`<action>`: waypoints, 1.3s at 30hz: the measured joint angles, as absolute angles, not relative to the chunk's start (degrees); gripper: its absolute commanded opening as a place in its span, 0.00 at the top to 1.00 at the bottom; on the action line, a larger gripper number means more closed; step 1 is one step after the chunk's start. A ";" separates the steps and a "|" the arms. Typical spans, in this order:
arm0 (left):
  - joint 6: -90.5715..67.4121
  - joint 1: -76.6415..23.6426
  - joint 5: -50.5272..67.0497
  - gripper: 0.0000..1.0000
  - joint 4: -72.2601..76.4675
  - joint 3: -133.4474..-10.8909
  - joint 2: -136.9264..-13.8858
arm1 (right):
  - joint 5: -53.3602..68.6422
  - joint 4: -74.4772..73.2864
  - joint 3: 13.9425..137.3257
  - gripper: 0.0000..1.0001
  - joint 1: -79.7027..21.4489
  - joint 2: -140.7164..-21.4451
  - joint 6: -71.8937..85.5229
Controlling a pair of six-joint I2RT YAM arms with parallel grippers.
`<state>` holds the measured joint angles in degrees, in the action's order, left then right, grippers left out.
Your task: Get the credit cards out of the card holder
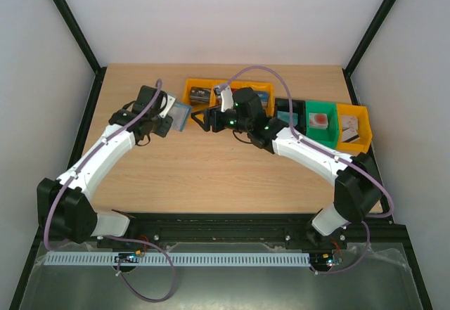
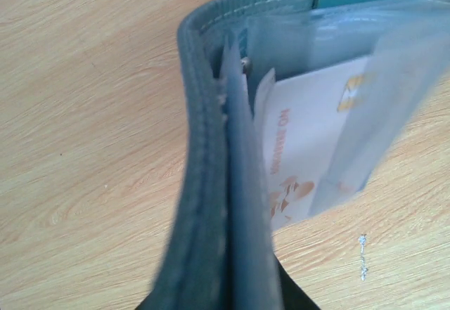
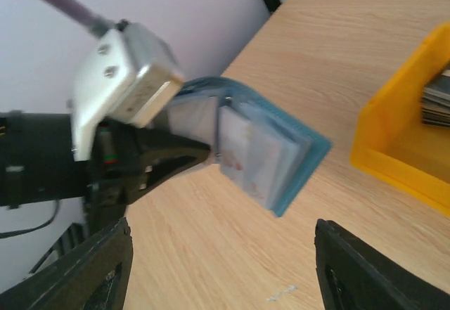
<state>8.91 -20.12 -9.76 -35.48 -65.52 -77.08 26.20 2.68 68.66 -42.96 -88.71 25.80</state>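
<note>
Left gripper is clamping the holder by the outer edge of one cover, jaws squeezed down on it, and is holding it off the table at the back-left, just left of the yellow bin. The holder is hanging open and tilted, clear sleeves fanning out. 1 white card with orange print is sitting in a sleeve, so it's not out yet; I can't tell how many more are behind it. Right gripper is facing the holder from close by with its jaws standing wide apart and nothing between them. My read: it's lining up to grip the holder's free edge, so the left gripper can let go. Risks: 1) the sleeves are floppy and clear, so the fingers could later be closing on plastic plus card and dragging the whole sleeve instead of sliding the card out. 2) The left grip is only on 1 edge and the rest is cantilevered, so a hard pull could be twisting or yanking the holder out of the jaws. 3) The 2 grippers are working very near each other, so a small approach error means finger-on-finger contact. 4) The card face is slick, so a shallow pinch could later be slipping off and dropping the card onto the table rather than over the bin.
</note>
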 measured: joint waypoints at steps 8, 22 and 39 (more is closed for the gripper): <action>8.60 -18.83 4.45 0.98 -38.35 -67.44 -77.23 | 32.91 9.15 68.29 0.33 -44.29 -90.61 28.29; 11.22 -12.47 37.12 0.98 -43.11 -69.76 -74.98 | 32.47 5.54 64.93 0.02 -39.59 -83.24 22.31; 13.52 -7.64 50.26 0.67 -45.45 -70.28 -73.67 | 46.46 10.22 63.13 0.98 -39.24 -84.27 25.82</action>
